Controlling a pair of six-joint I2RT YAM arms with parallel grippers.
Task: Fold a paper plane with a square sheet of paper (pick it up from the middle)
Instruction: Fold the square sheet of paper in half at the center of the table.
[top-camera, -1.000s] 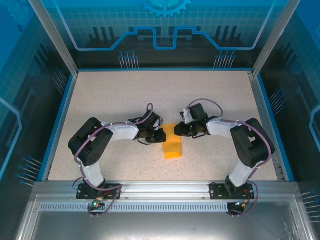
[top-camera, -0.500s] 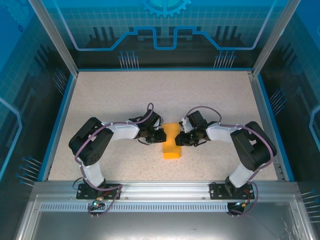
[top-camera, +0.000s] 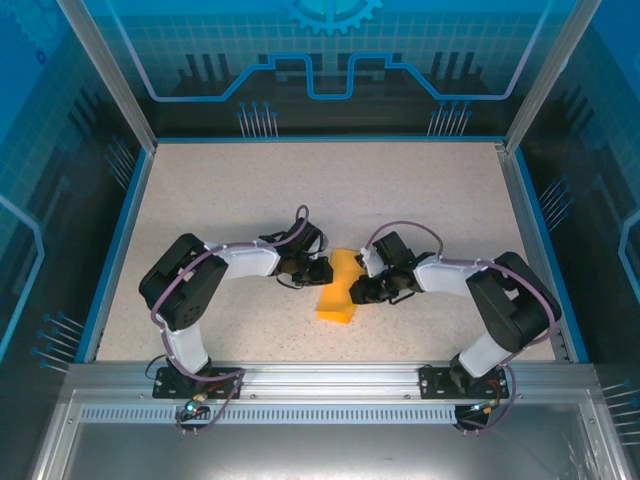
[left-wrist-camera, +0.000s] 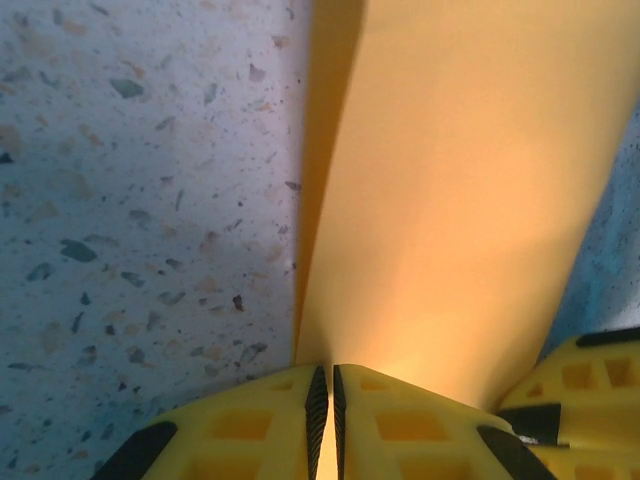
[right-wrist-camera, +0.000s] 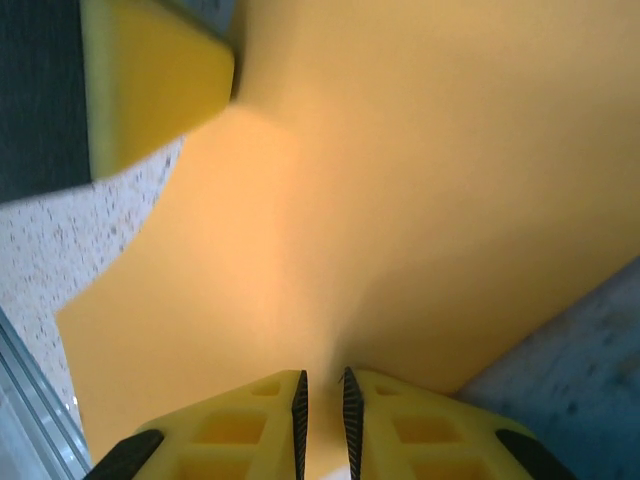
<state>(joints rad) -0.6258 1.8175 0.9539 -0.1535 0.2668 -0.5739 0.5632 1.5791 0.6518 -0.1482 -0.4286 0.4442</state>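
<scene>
**Desk:** What surrounds the work, and what blocks your view?

**Caption:** A speckled table (top-camera: 230, 200) ringed by blue glass walls (top-camera: 330, 60). Seen from above, the sheet of paper (top-camera: 336, 302) lies mid-table in the near half. It sits between the two arms, whose wrists cover its far flanks.

**Desk:** Which way does it run?

**Caption:** You see a folded, elongated orange shape. Its long axis runs from the far end, leaning slightly right, to the near end at lower left, towards the front rail (top-camera: 320, 375).

**Desk:** And the pincers?

**Caption:** The left gripper (left-wrist-camera: 325, 395) has its fingers pressed together on the paper's edge. The right gripper (right-wrist-camera: 322, 400) pinches the opposite side, with a slit between its fingers.

**Desk:** What do the wrist cameras add?

**Caption:** The grips themselves, which are hidden from above. You can also see a shadow under the sheet's raised edge, and each view catches the other gripper's yellow finger on the paper.
</scene>
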